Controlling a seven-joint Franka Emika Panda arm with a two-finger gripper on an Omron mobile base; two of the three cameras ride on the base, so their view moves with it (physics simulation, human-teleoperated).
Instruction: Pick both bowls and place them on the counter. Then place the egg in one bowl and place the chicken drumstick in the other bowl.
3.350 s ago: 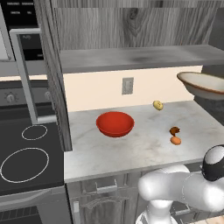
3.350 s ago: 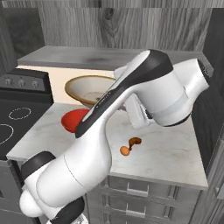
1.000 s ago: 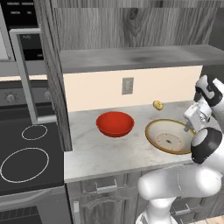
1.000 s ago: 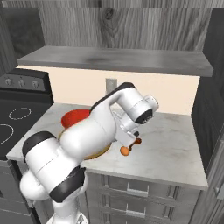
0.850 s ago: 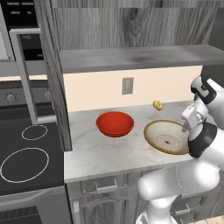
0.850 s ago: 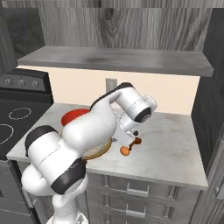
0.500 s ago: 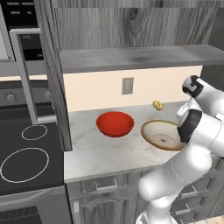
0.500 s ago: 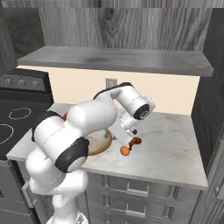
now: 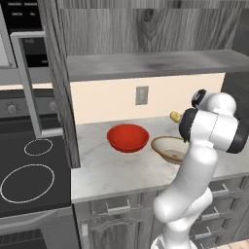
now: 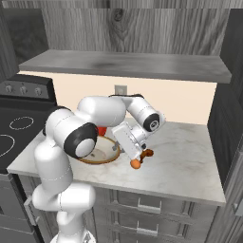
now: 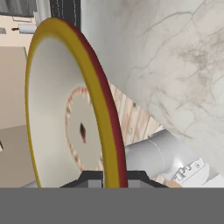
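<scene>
On marbled counter [image 9: 121, 168]: round beige bowl [image 9: 168, 147]

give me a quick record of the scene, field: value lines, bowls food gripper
red bowl: upright on the counter, free of the arm
beige bowl: low over the counter beside the red bowl, rim pinched in the gripper
gripper: shut on the beige bowl's rim
egg: on the counter, right of the beige bowl
chicken drumstick: on the counter just behind the egg
bowls' contents: both empty
</scene>
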